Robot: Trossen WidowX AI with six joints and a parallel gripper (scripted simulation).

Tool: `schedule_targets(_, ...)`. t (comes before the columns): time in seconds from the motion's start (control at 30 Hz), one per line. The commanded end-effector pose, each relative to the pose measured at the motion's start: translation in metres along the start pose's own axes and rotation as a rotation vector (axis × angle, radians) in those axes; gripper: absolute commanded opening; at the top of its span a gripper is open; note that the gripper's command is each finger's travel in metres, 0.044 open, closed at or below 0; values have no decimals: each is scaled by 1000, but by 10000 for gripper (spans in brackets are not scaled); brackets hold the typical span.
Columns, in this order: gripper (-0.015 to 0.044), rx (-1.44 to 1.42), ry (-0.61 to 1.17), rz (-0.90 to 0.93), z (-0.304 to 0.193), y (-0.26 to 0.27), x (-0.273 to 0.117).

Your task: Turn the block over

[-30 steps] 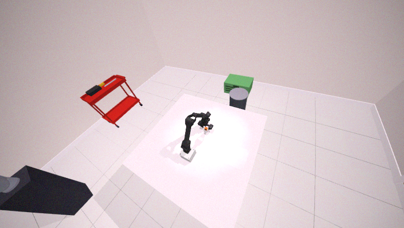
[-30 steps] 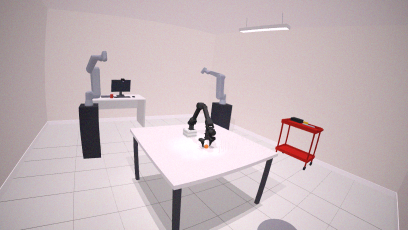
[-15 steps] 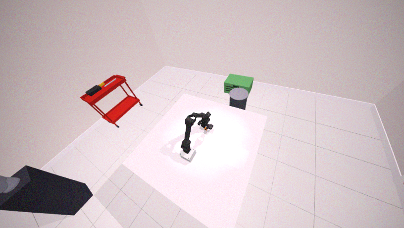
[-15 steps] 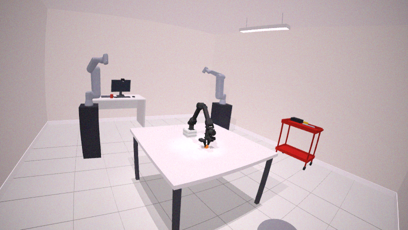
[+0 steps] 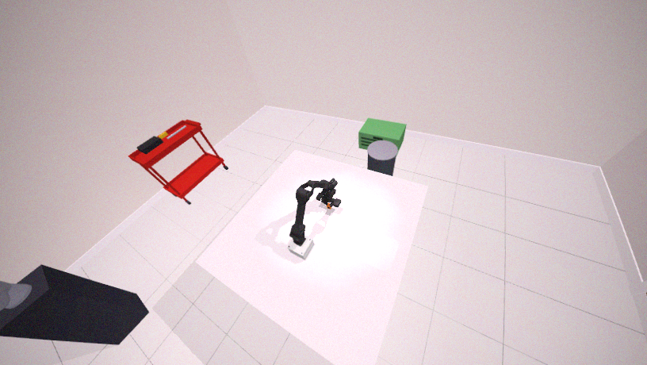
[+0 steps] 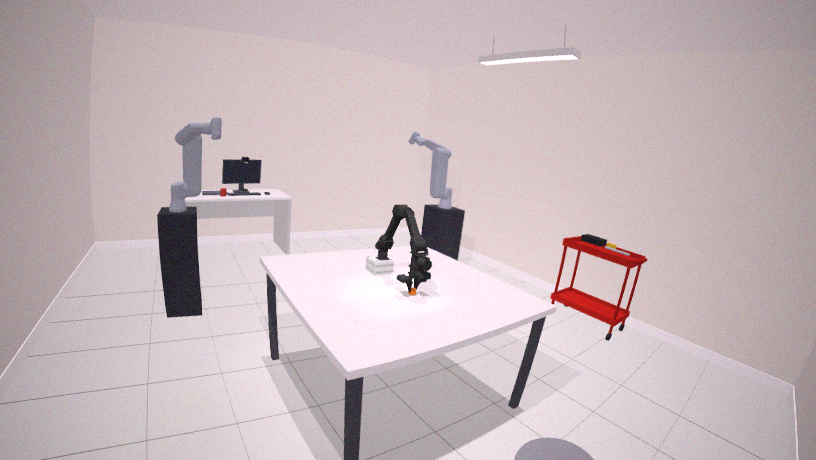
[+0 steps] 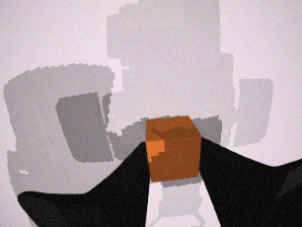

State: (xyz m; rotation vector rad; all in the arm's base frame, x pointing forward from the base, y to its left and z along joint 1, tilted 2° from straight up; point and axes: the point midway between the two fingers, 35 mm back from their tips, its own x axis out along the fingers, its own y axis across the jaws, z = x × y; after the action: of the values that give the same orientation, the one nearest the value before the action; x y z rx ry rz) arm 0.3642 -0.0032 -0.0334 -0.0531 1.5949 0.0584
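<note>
The small orange block (image 5: 328,206) (image 6: 412,292) (image 7: 180,160) is between the two black fingertips of my gripper (image 7: 171,145), which is shut on it. In the wrist view the fingers touch its left and right sides, and most of the block is in shade. The block is at or just above the white table (image 5: 384,294) (image 6: 354,348); any small gap under it cannot be told. No marking shows on the faces in view, so which side is marked cannot be told.
The arm's white base (image 5: 300,248) (image 6: 379,264) stands on the table behind the gripper. Off the table are a red cart (image 5: 194,174) (image 6: 591,305), a grey-topped bin (image 5: 382,151), a green cabinet (image 5: 384,127) and two grey arms (image 6: 192,165) (image 6: 438,171) on black pedestals.
</note>
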Motion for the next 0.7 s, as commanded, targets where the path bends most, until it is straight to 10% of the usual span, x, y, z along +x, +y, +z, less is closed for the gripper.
schedule_targets(0.0,0,4,-23,-5,5,-1,-21)
schedule_targets(0.67,0,0,-258,-4,6,-2,-11)
